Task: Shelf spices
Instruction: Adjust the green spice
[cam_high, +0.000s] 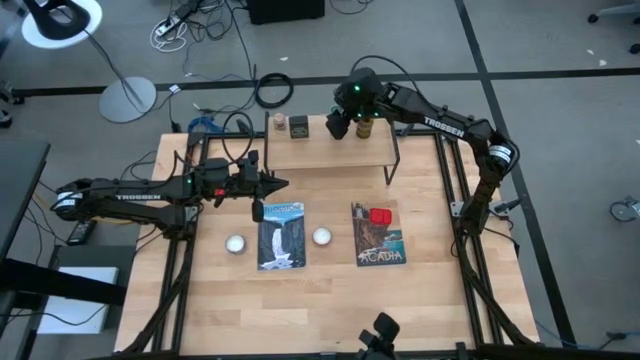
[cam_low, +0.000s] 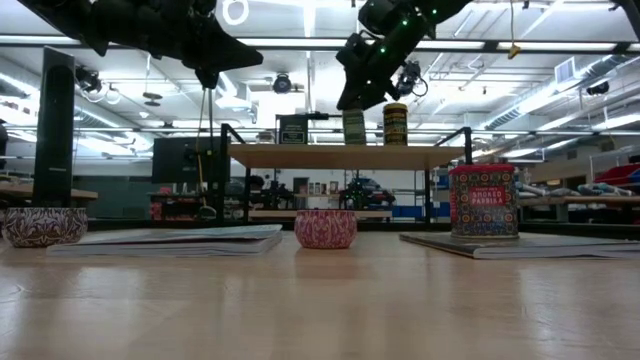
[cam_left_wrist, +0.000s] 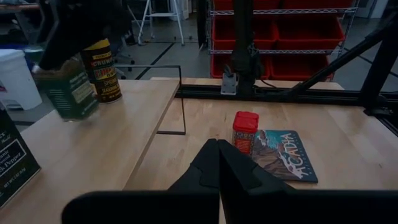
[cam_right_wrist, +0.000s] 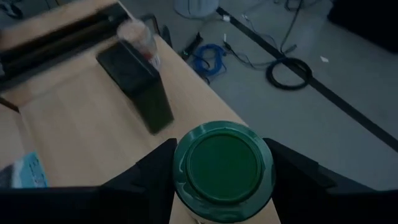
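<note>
One green jar (cam_right_wrist: 222, 169) in right claw (cam_right_wrist: 222, 174) | body hidden | left claw (cam_left_wrist: 217, 163) closed, empty

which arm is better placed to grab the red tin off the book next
Left, probably. The left gripper is shut and empty, hanging over the table with the red tin straight ahead of it. The right gripper is busy at the shelf, its jaws around the green jar.
</note>
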